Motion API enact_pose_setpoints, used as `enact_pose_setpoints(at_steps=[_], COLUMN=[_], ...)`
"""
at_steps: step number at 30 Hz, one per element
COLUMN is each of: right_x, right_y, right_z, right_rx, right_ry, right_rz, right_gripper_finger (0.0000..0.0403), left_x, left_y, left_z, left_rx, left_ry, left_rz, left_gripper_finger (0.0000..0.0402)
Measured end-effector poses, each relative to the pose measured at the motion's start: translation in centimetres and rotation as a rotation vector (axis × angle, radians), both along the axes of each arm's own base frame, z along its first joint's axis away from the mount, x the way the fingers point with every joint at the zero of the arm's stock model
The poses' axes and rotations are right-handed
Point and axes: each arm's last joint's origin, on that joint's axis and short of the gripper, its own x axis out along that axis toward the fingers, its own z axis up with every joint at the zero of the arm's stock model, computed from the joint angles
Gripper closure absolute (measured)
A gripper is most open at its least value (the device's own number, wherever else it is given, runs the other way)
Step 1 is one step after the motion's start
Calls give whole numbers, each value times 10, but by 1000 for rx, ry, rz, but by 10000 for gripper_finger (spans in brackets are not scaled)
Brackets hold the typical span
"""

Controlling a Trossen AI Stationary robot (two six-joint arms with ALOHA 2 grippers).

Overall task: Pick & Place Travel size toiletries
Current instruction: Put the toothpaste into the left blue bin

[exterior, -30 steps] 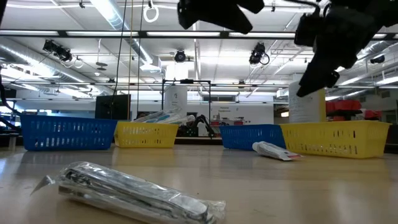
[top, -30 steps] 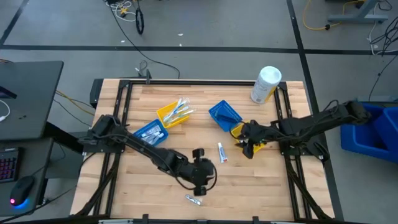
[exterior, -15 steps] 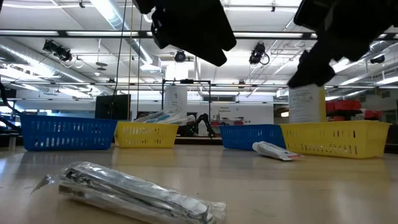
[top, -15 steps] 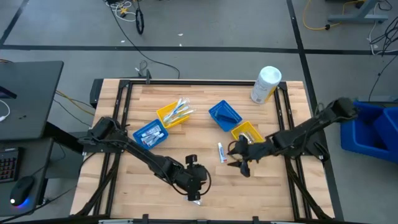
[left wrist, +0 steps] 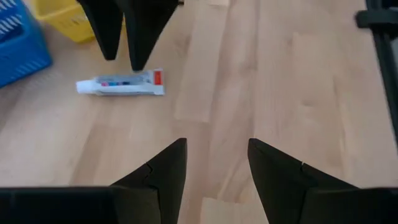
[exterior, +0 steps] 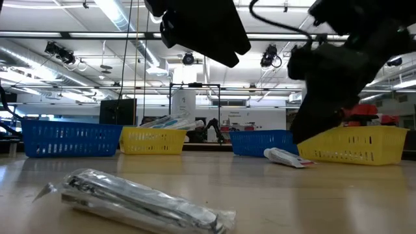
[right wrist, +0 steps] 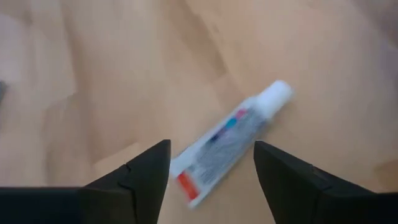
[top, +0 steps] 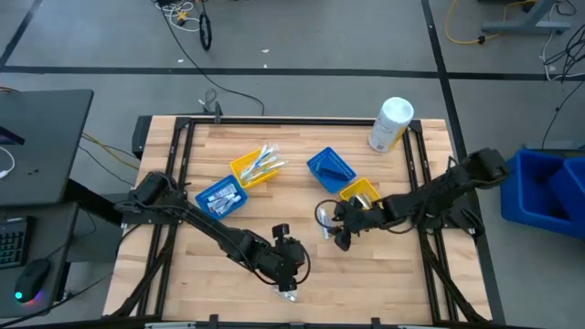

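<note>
Right wrist view looks down at a slant past the right gripper (right wrist: 211, 163), whose two dark fingers stand spread wide with nothing between them; a small white toothpaste tube (right wrist: 227, 139) lies on the bare wood in the gap they frame, its cap pointing away and its red-marked crimped end nearer the camera, and no finger touches it. From the high view the same right gripper (top: 340, 230) hangs over the middle of the wooden table (top: 402, 274), just beside the tube (top: 323, 226) and close to the small yellow bin (top: 361, 194) and the blue bin (top: 330, 167) next to it. The left gripper (top: 286, 265) is nearer the table's front edge, directly above a wrapped item (top: 286, 294) that peeks out beneath it; in the left wrist view its fingers (left wrist: 163, 171) are also parted, empty, over plain wood, with the tube (left wrist: 121, 84) farther off and the right arm's fingers (left wrist: 118, 31) above it. The low view shows the crinkled clear wrapper with a dark object inside (exterior: 140, 200) lying flat in the foreground, and the tube (exterior: 286, 158) resting on the table in front of the yellow basket (exterior: 354, 144). Another yellow bin (top: 249, 169) holds several toothbrushes (top: 265, 163) sticking out over its rim, and a second blue bin (top: 220, 195) beside it holds more small packets. A large white cylindrical container (top: 390, 124) stands at the far right corner of the table.
</note>
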Motion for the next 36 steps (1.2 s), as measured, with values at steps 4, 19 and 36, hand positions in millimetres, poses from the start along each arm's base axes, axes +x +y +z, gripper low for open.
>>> enact_pose_setpoints(at_steps=[4, 19, 36], right_x=[7, 26, 22], right_y=[-14, -31, -30], right_z=[-7, -30, -25], right_rx=[0, 18, 8], right_ry=[13, -3, 11], right_rz=[-46, 23, 74], right_gripper_finger=[156, 197, 305], left_x=[0, 0, 0], left_y=[0, 0, 0], left_z=[0, 0, 0], left_rx=[6, 15, 17], left_ry=[-3, 0, 5], left_rz=[5, -4, -15], left_gripper_finger=[221, 221, 221])
